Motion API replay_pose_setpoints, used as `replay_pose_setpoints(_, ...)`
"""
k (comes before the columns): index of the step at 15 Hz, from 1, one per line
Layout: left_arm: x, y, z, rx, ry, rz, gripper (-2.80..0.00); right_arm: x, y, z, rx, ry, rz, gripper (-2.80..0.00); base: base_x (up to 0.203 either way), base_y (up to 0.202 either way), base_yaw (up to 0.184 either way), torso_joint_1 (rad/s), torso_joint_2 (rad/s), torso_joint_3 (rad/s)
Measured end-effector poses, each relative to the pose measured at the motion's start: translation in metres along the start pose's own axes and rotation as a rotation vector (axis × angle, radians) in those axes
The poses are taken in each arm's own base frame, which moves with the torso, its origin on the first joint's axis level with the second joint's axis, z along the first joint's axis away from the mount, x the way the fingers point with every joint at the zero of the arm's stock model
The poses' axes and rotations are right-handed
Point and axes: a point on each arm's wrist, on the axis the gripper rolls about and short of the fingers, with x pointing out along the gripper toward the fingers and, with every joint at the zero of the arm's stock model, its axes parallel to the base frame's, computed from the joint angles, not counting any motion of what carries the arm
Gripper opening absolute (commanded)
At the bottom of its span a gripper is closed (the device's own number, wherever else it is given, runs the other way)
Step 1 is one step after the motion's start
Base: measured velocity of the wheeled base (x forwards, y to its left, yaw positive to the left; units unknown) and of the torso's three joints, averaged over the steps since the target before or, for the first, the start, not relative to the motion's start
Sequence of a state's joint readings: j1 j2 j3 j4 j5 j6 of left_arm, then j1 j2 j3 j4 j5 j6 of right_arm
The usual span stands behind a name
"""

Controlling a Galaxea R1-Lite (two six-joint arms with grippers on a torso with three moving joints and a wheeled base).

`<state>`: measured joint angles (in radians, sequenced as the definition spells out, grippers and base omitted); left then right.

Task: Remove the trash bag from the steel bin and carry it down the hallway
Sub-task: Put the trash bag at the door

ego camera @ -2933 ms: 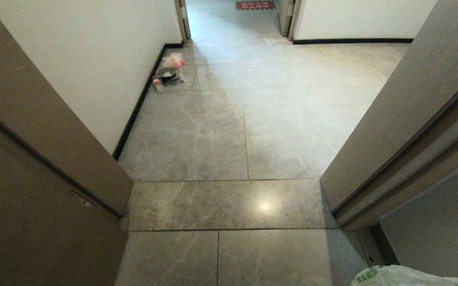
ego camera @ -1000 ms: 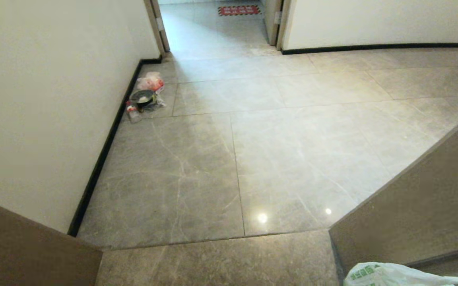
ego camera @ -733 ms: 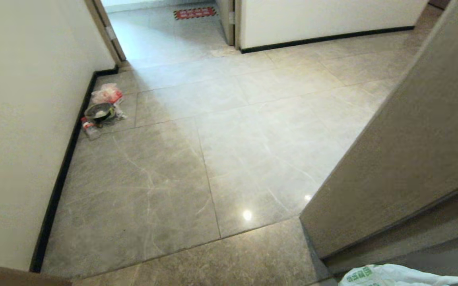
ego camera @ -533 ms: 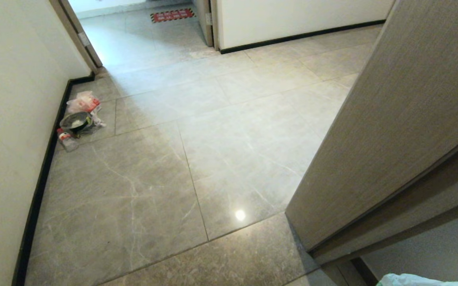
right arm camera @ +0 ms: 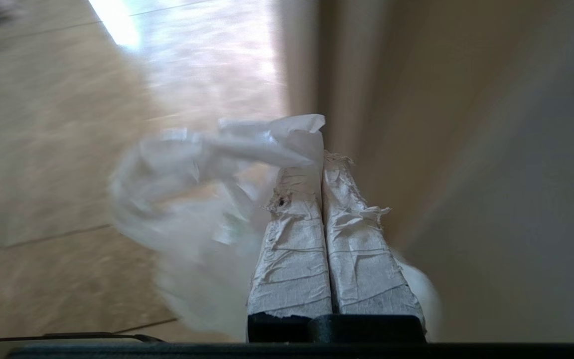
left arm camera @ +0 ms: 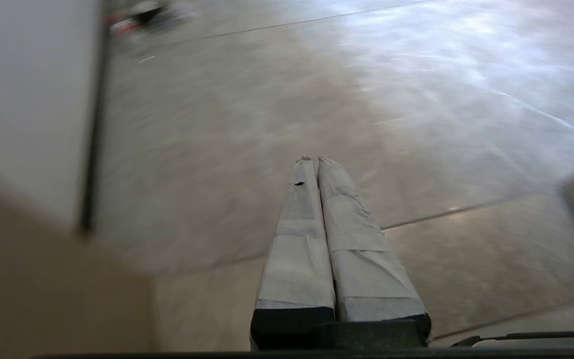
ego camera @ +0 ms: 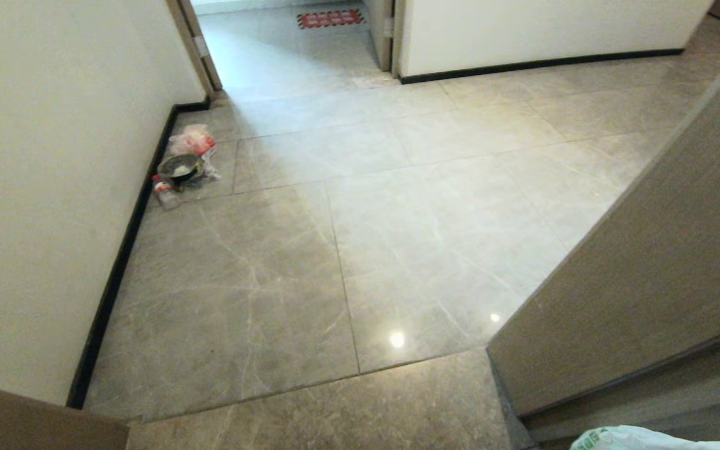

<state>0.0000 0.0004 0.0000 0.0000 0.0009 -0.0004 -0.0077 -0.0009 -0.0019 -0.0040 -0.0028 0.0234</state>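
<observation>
Trash bag [right arm camera: 217, 149] hangs pinched in the closed right gripper [right arm camera: 323, 158], door [ego camera: 635, 281] alongside; hallway [ego camera: 366, 206] lies open ahead-left.

We see grey, marble-veined hallway [ego camera: 285, 262] tiles, pale walls [ego camera: 35, 187] edged by a black baseboard [ego camera: 119, 262], and a brown door [ego camera: 647, 281]. The trash bag [ego camera: 641, 439] is whitish with green print. Far off lies a red mat [ego camera: 330, 18], perhaps white-lettered.

A litter pile [ego camera: 182, 165] lies on the floor against the left wall's baseboard [ego camera: 124, 250]. A red mat [ego camera: 330, 18] lies beyond the far doorway. A brown door [ego camera: 647, 281] stands at right.
</observation>
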Motion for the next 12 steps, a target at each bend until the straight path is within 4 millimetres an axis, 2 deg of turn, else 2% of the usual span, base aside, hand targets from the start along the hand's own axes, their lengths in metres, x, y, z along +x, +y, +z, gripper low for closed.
replay_pose_setpoints(7,0.0000,0.0000,-0.0001,0.000,0.001,0.000,-2.80,0.0000,0.0000,0.0000,0.002,-0.001,0.000,-2.80,0.003,-0.017,0.159,0.005,0.00,0.002)
replay_pose_setpoints(9,0.0000,0.0000,0.0000,-0.001,0.000,0.000,-2.80,0.0000,0.0000,0.0000,0.002,-0.001,0.000,-2.80,0.001,-0.009,0.077,0.001,0.00,0.001)
replay_pose_setpoints(12,0.0000,0.0000,0.0000,0.000,0.000,0.000,-2.80,0.0000,0.0000,0.0000,0.003,-0.001,0.001,-2.80,0.000,0.000,0.000,0.000,0.00,0.000)
